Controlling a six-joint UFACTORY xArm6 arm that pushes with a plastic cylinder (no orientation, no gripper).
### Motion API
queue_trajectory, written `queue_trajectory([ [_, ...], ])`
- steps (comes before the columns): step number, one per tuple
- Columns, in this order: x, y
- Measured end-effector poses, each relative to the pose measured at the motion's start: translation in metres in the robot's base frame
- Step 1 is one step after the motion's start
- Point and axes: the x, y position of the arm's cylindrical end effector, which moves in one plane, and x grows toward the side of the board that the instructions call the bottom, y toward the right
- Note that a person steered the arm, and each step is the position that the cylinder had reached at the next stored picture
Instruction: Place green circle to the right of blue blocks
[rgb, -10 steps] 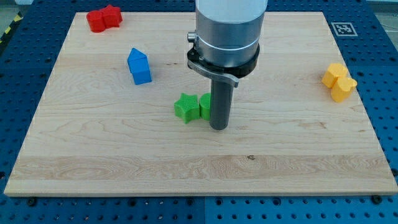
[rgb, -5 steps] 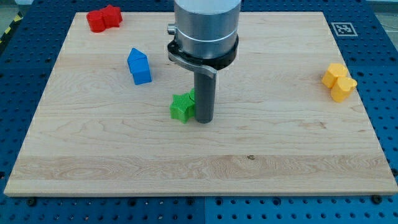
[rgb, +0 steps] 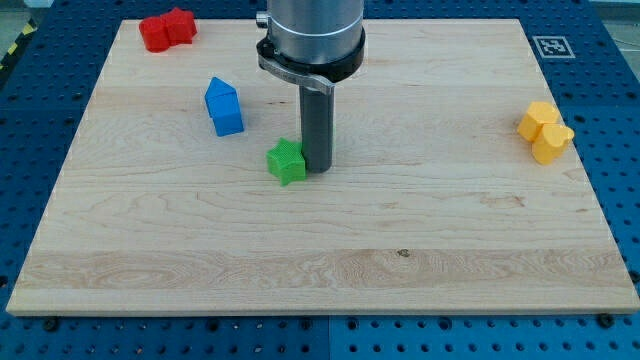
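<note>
A green star-shaped block (rgb: 286, 162) lies near the board's middle, below and right of a blue house-shaped block (rgb: 224, 107). My tip (rgb: 318, 168) stands right against the green star's right side. A second green block seen earlier is hidden behind the rod; I cannot make out its shape now. The blue block stands apart, up and to the left of the tip.
Red blocks (rgb: 166, 29) sit at the board's top left corner. Yellow blocks (rgb: 544, 131) sit near the right edge. A black-and-white marker (rgb: 551, 46) is at the top right corner. The wooden board (rgb: 320, 260) lies on a blue perforated table.
My tip has moved left and slightly up, pushing the green star left and up towards the blue block. The second green piece has slipped out of sight behind the rod.
</note>
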Motion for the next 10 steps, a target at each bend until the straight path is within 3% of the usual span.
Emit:
queue_trajectory([
  [4,-0.029,0.002],
  [9,-0.021,0.052],
  [10,-0.031,0.037],
])
